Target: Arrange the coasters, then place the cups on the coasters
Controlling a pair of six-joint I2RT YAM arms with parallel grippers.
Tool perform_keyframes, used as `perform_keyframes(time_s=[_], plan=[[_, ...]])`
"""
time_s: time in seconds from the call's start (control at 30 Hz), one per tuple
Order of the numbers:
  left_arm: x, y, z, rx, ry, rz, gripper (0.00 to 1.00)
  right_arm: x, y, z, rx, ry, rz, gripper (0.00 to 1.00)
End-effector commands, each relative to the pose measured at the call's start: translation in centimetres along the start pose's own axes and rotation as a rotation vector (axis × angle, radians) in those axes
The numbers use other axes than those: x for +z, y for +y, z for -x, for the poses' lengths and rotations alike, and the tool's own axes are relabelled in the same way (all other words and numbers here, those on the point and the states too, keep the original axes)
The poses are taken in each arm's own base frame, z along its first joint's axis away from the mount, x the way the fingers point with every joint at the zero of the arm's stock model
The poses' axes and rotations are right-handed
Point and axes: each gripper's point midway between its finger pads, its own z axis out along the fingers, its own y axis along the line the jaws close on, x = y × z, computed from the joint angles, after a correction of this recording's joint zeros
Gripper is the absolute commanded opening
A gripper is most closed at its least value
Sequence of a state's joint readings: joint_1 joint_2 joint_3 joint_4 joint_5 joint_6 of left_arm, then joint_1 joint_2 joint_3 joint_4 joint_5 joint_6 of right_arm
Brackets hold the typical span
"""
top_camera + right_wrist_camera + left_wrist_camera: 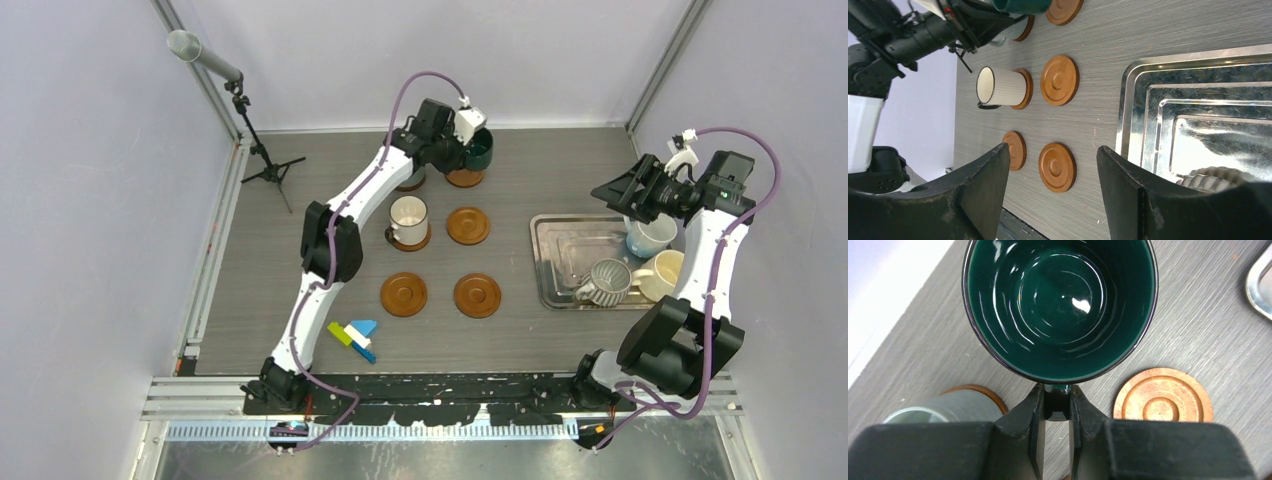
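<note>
Tabletop (560, 170) carries tray (545, 225) on the right, holding pale blue cup (650, 237), cream cup (665, 272) and ribbed cup (607, 280). Over the tray's edge hangs right end effector (1053, 150), jaws apart, empty. At the far end, left end effector (1058, 405) is clamped on green cup (1058, 305) by its handle, at far right coaster (464, 181); can't tell if it's seated. Middle left coaster has white cup (408, 215) on it, far left has grey cup (948, 407). Three other coasters (477, 295) are bare. Small blocks (355, 335) lie near the left base.
</note>
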State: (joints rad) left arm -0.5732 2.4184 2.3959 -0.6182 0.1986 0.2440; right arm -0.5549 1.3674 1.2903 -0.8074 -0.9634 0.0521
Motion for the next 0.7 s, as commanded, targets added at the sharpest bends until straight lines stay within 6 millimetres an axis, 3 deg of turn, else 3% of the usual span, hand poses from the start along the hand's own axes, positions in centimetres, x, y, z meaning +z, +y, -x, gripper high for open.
perform_keyframes(time_s=[0.0, 0.27, 0.5, 0.67], plan=[[-0.7, 1.7, 4.0, 0.05, -0.132, 0.037, 0.0, -0.2, 0.4, 0.6, -0.031, -0.025, 0.019, 0.69], [0.6, 2.9, 1.7, 0.073, -0.083, 0.05, 0.0, -0.1, 0.3, 0.6, -0.027, -0.022, 0.022, 0.69], [1.0, 4.5, 1.3, 0.055, -0.086, 0.075, 0.0, -0.1, 0.2, 0.6, -0.026, -0.021, 0.02, 0.69], [1.4, 4.4, 0.8, 0.049, -0.075, 0.062, 0.0, 0.0, 0.1, 0.6, -0.022, -0.021, 0.022, 0.69]])
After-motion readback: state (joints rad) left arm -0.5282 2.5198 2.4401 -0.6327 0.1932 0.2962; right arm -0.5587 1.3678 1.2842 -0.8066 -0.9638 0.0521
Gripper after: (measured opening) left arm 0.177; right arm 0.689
